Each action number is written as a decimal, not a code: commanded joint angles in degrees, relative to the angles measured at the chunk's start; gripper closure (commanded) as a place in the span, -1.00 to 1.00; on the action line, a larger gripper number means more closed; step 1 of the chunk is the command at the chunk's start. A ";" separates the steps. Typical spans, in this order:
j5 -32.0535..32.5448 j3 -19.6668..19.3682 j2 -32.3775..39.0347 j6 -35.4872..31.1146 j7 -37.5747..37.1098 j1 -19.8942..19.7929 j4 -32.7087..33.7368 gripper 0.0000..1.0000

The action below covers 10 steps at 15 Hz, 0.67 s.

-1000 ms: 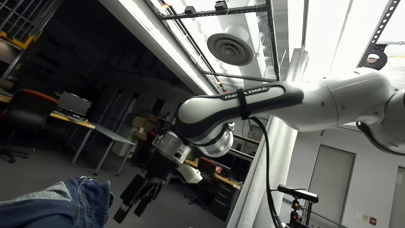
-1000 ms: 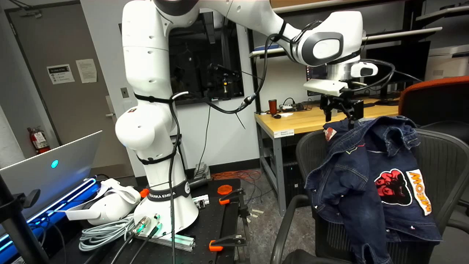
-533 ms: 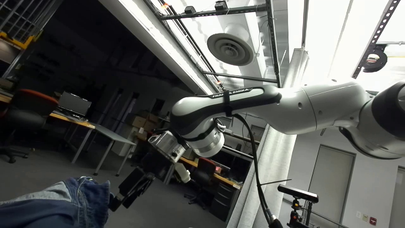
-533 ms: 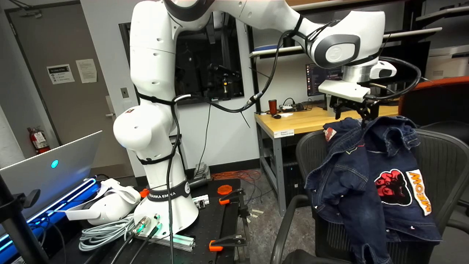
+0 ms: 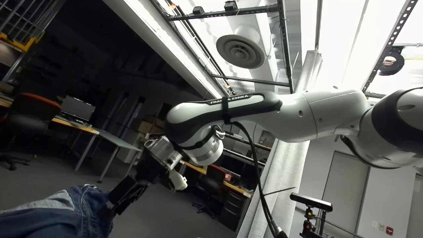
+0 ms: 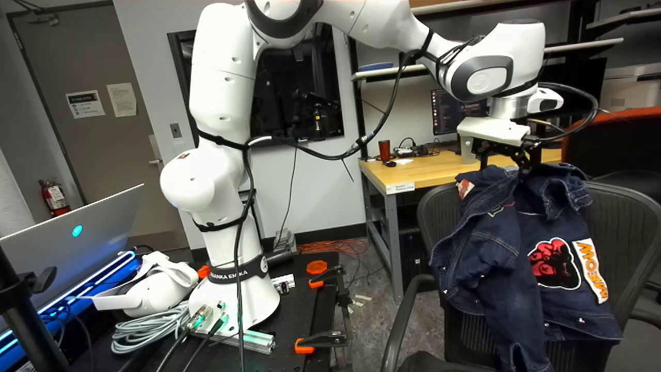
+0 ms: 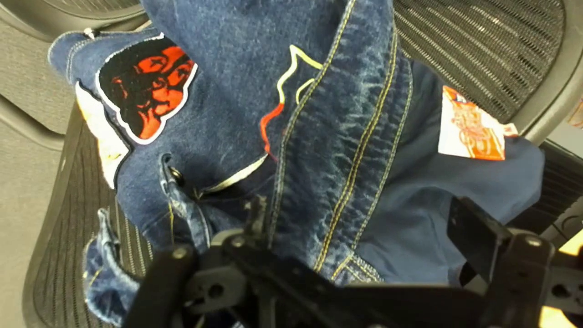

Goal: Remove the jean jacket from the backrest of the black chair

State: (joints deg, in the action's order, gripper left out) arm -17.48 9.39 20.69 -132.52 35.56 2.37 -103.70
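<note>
The dark blue jean jacket (image 6: 532,305) hangs over the backrest of the black chair (image 6: 627,222), with a red-and-black patch and a lettered patch facing out. In an exterior view only its upper part (image 5: 49,218) shows at the bottom left. My gripper (image 6: 503,168) is at the top of the backrest, at the jacket's upper edge by the collar. In the wrist view my gripper (image 7: 360,212) is open, with a finger on either side of the jacket's stitched front edge (image 7: 346,173). The fingertips are partly hidden by cloth in one exterior view.
A wooden desk (image 6: 428,173) with a red cup (image 6: 384,151) stands behind the chair. An orange-topped chair (image 6: 614,134) is at the right. The chair's armrest (image 6: 405,320) reaches toward the black robot table (image 6: 294,330).
My gripper has moved toward the chair, from beside the jacket's upper edge into it. The jaws stay apart. The jacket and chair look the same.
</note>
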 commanded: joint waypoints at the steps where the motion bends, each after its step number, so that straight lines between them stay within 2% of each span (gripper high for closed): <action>1: 3.43 0.72 5.10 -2.71 -3.75 1.29 5.97 -1.00; 5: 6.08 1.18 7.59 -3.39 -6.11 1.42 9.13 -1.00; 10: 8.53 0.79 7.68 -4.13 -7.65 1.30 8.58 -1.00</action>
State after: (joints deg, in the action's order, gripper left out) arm -11.44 10.08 27.32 -135.31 29.92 3.76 -96.32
